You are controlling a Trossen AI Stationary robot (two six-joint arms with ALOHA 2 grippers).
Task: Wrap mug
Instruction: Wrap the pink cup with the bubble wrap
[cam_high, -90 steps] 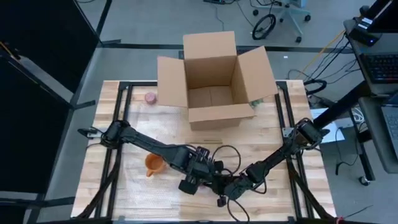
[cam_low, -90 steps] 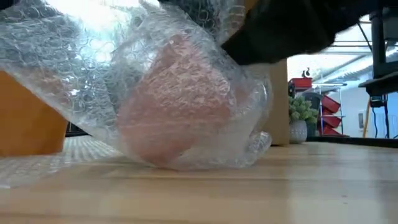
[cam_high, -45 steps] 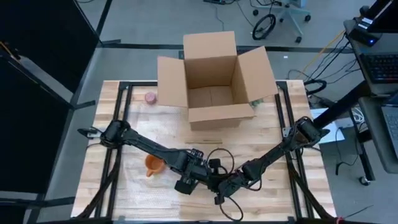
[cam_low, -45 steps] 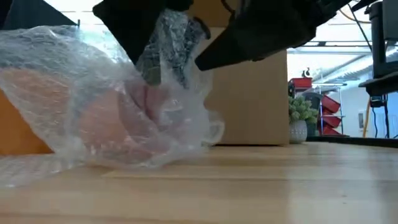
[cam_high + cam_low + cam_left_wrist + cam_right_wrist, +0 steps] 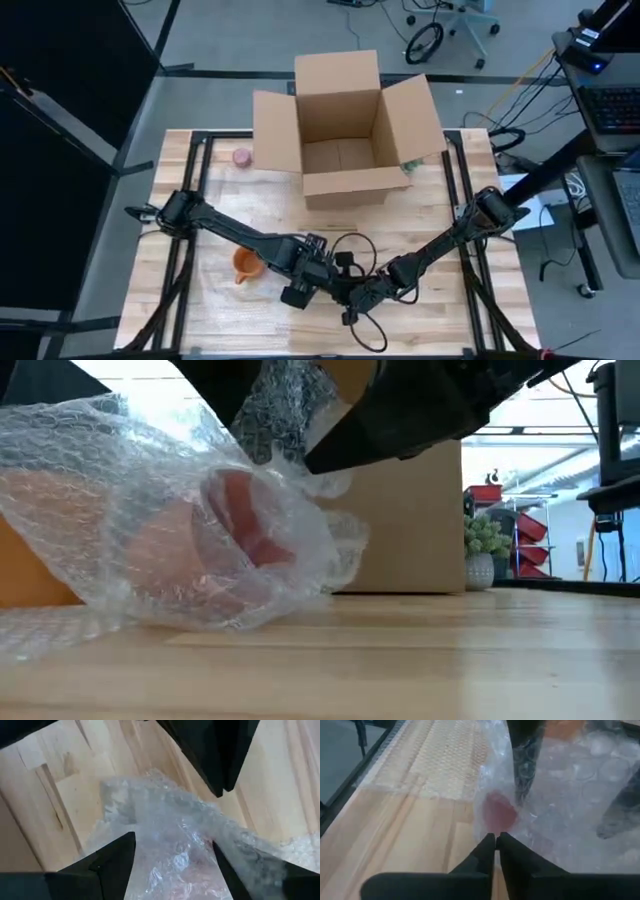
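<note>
We keep the right claw [image 5: 495, 840] closed and empty beside the bubble wrap [image 5: 170, 520] over the pink mug [image 5: 215, 550]; left claw [image 5: 172, 840] spread

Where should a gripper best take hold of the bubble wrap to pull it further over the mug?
Probably the loose raised edge of the bubble wrap, approached from above. There it stands free of the mug, so fingers can pinch film alone. The lower part lies flat on the table.

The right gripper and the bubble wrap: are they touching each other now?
Not touching. In the right wrist view, the right gripper has its two fingers closed together just short of the bubble wrap, with no film pinched between them.
</note>
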